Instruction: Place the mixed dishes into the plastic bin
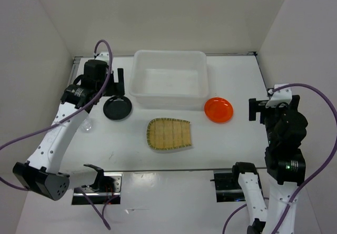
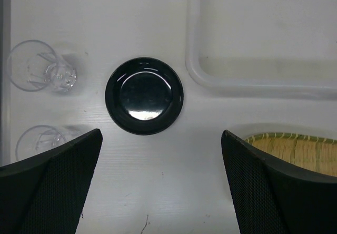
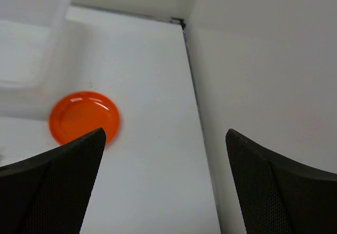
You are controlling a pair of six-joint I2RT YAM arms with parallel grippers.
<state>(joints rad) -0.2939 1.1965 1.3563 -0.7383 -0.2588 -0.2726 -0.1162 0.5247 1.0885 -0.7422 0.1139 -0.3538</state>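
**Two grippers open and empty; every dish outside the bin**

The left gripper stands with its jaws spread wide, above the table and touching nothing. In its wrist view the small black plate lies just ahead, between the two fingers. The two clear cups sit left of that plate, near the table's edge.

The right gripper is likewise fully spread and grips nothing. It sits near the right wall, and the orange plate is ahead and to its left.

The plastic bin stands at the far middle of the table with no dish inside. The black plate lies just off the bin's near-left corner and the orange plate off its near-right corner. The bamboo tray lies flat just in front of the bin.
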